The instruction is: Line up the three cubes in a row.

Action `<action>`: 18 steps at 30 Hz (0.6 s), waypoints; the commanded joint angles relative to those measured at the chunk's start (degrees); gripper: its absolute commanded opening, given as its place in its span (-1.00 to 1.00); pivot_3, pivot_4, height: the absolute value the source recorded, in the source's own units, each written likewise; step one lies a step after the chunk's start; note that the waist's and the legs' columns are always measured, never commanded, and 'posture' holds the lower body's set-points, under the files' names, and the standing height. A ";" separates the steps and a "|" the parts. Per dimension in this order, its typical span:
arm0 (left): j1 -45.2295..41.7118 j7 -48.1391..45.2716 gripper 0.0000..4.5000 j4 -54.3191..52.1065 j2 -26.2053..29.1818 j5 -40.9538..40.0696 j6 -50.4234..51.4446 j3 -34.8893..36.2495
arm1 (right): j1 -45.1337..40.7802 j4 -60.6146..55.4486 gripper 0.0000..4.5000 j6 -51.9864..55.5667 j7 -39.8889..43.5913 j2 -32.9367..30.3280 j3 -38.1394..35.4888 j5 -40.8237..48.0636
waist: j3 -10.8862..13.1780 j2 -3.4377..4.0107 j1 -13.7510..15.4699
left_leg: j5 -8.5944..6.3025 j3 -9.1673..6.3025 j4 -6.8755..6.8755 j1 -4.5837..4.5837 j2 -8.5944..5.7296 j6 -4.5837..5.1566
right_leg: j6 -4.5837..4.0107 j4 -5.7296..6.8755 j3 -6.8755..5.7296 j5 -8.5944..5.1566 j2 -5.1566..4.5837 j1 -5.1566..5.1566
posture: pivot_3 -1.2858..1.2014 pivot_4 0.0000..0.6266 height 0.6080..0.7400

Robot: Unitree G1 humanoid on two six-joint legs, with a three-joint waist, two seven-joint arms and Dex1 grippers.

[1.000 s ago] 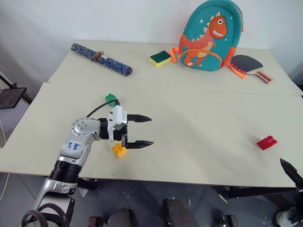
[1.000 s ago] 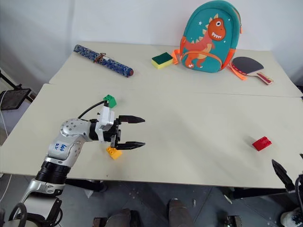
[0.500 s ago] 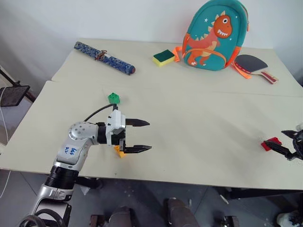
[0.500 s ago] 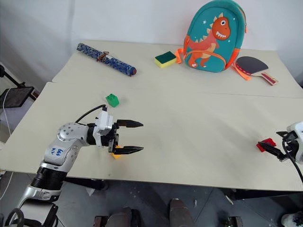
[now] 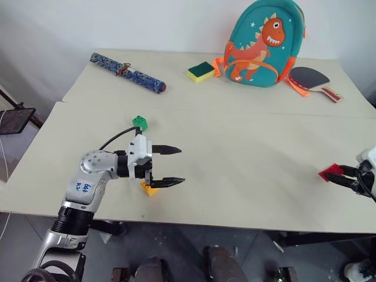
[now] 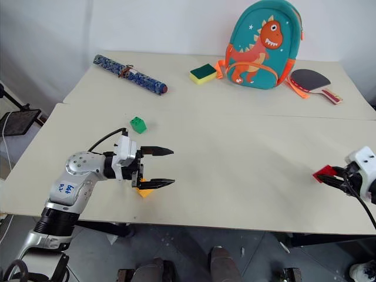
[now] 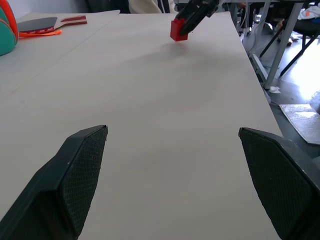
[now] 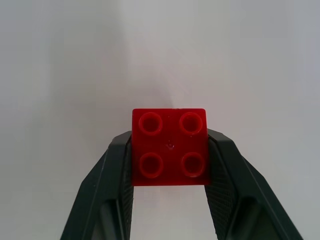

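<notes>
Three studded plastic bricks sit unaligned: the small green brick (image 5: pixel 139 122) rests apart from the yellow-orange brick (image 5: pixel 148 188), which lies beneath the left gripper (image 5: pixel 173 166), fingers spread and empty. Far right, the right gripper (image 8: pixel 170 165) clamps the red brick (image 8: pixel 169 146), likely to carry it over.

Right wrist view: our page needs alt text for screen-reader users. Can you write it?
A red cube with four round studs on top sits clamped between the two black fingers of the right claw, one against each side. Behind it is a plain pale table.
</notes>
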 commanded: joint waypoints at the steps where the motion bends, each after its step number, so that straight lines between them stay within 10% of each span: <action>1: -0.89 -0.27 1.00 1.05 1.15 0.34 -1.94 2.02 | -3.18 -17.72 -0.34 7.16 4.55 -0.05 7.84 1.68 | 0.00 0.00 -0.40 | -0.01 0.00 0.03 0.01 0.04 -0.05 | 0.00 0.10 0.00 0.00 0.03 -0.03 | 0.03 -0.52 1.00; 9: -0.03 0.01 1.00 1.15 1.38 0.62 -2.60 2.11 | -20.96 -26.15 -0.34 12.85 3.07 11.29 28.58 -8.96 | 0.00 -0.01 -0.06 | 0.03 0.03 0.07 -0.31 -0.01 -0.04 | -0.03 0.29 -0.08 0.01 -0.04 -0.54 | 0.03 -0.52 1.00; 18: 2.04 2.21 1.00 -0.46 2.03 0.84 -2.59 3.64 | -24.58 -20.73 -0.18 8.53 2.53 16.84 34.71 -15.13 | 0.00 0.00 0.75 | -0.02 0.06 0.21 -0.98 0.05 -0.03 | -0.06 0.32 -1.05 0.00 -0.24 -1.01 | 0.03 -0.52 1.00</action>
